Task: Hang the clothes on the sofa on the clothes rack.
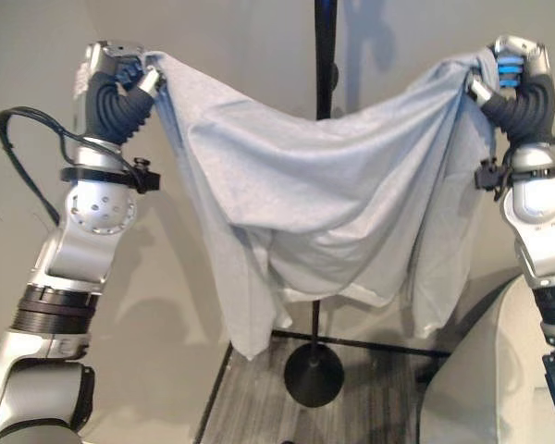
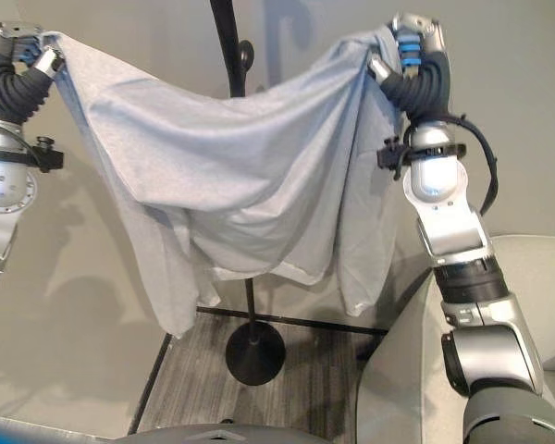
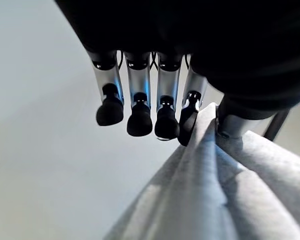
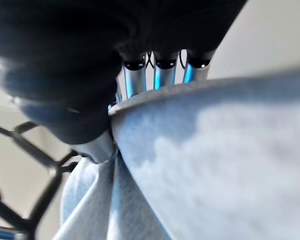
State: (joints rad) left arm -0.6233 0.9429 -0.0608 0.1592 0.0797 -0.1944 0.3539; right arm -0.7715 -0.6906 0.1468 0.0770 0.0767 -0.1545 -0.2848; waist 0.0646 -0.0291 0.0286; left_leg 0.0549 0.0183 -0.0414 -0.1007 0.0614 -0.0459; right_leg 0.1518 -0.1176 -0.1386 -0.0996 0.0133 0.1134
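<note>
While both arms are raised high, the pale blue-grey cotton T-shirt hangs stretched between them like a hammock, right in front of the black metal clothes rack pole. From where I stand, the left hand is up to the left of that pole, with one top corner of the shirt gathered against it; in the left wrist view the cloth is nipped between the thumb and the nearest finger, while the other fingers reach out straight with dark tips free of the fabric. The right hand is up to the right of the pole at about the same height, and the shirt's other corner is bunched into it; its wrist view shows the cloth folded over the fingers, with the thumb side pressed against the hem, so it has a grip on the fabric too.

Between the two hands the shirt sags in a deep curve across the pole, hiding its middle stretch. One long tail of cloth drops left of the pole and a shorter one right of it, both ending above the rack's round black base, which stands on a grey wood-grain floor. A pale grey sofa edge shows low down, right of the pole. One black hook juts from the pole just above the cloth.
</note>
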